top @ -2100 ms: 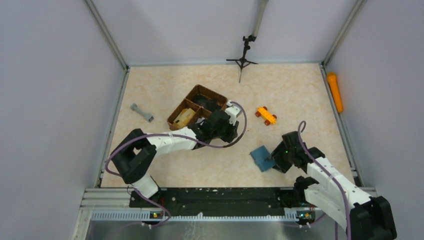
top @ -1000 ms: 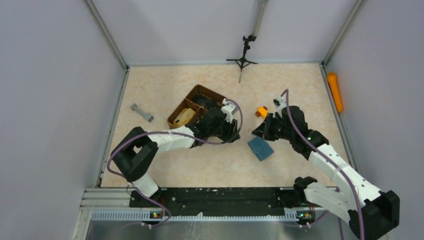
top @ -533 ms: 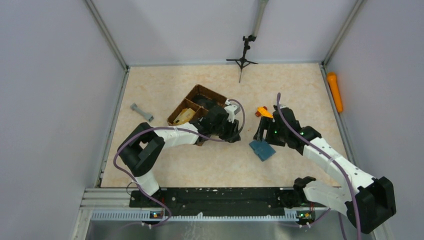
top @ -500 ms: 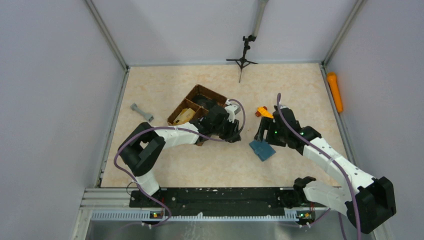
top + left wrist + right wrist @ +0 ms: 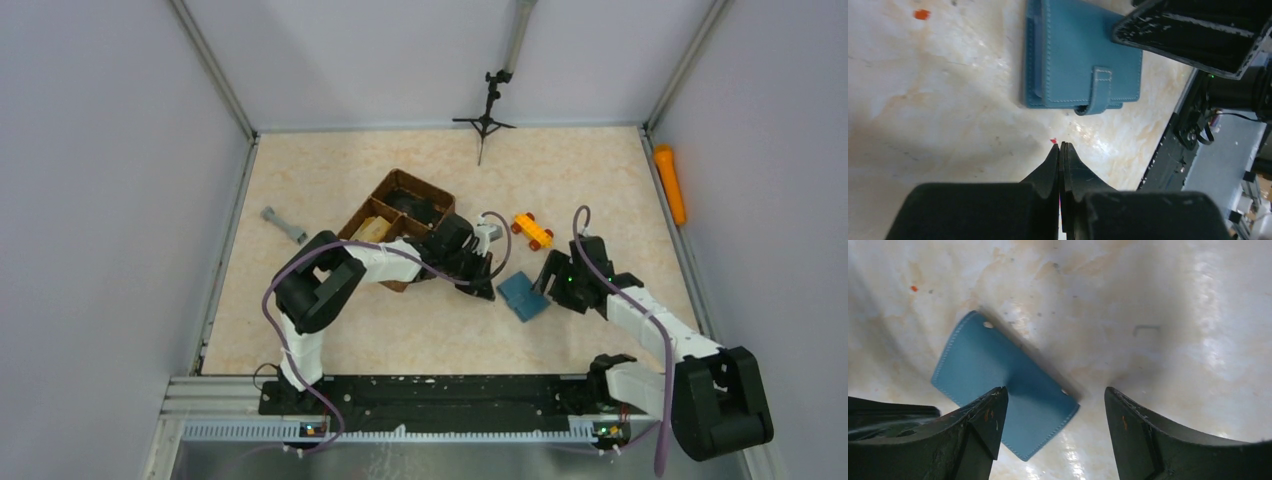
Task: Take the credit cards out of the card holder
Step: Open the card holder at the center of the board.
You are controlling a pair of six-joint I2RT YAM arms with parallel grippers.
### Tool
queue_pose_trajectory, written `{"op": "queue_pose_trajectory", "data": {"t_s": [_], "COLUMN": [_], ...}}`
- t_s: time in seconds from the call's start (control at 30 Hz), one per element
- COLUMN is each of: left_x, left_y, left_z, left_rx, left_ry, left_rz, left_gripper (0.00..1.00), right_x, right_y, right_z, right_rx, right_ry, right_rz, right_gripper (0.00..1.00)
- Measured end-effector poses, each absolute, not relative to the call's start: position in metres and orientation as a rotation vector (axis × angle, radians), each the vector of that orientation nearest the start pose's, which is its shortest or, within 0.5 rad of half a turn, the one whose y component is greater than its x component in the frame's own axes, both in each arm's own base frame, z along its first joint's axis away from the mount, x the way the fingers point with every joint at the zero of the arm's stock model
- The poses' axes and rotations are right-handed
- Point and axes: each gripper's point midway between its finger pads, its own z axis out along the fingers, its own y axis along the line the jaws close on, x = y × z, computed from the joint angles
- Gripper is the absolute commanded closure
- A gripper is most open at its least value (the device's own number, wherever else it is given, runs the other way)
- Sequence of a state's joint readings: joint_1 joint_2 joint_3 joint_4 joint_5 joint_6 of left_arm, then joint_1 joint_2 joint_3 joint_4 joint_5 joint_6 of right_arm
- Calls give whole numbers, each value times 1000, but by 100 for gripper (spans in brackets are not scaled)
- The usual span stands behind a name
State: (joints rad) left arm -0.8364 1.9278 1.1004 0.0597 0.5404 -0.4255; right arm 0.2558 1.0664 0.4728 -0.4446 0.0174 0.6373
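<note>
Both my arms have closed in on the card holder (image 5: 523,296), lying shut between them; with my left gripper (image 5: 1060,150) pinched empty beside its strap (image 5: 1100,90) and my right gripper (image 5: 1053,392) wide over its corner, I'd unsnap the strap first.

The left arm (image 5: 385,258) and right arm (image 5: 650,318) have white links, black joints, looping purple cables (image 5: 270,300) and scuffed black fingers (image 5: 1148,440).

Top edge of card holder (image 5: 1083,65) off-frame

Closed left claw (image 5: 1061,150) points at the closed card holder (image 5: 1083,57).
</note>
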Motion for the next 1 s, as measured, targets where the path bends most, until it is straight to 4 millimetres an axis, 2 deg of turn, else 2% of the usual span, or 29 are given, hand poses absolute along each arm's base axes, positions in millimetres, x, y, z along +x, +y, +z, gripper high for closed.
{"op": "queue_pose_trajectory", "data": {"t_s": [0.17, 0.4, 0.5, 0.7, 0.83, 0.9, 1.0], "left_x": [214, 215, 215, 220, 221, 220, 220], "left_y": [-413, -413, -409, -407, -405, -405, -405], "left_z": [45, 31, 29, 28, 27, 27, 27], "left_rx": [850, 849, 841, 832, 828, 827, 827], "left_ry": [2439, 2521, 2551, 2582, 2593, 2595, 2595], "left_rz": [-1259, -1220, -1198, -1153, -1148, -1149, -1151], "left_gripper": [100, 100, 100, 100, 100, 100, 100], "right_x": [231, 215, 209, 196, 198, 199, 202], "right_y": [105, 137, 141, 148, 152, 155, 158], "right_z": [32, 32, 32, 34, 43, 49, 55], "right_rx": [455, 354, 340, 332, 329, 326, 315], "right_ry": [2517, 2523, 2537, 2537, 2503, 2483, 2473], "right_rz": [553, 820, 863, 947, 995, 1023, 1049], "right_gripper": [34, 48, 57, 62, 75, 86, 91]}}
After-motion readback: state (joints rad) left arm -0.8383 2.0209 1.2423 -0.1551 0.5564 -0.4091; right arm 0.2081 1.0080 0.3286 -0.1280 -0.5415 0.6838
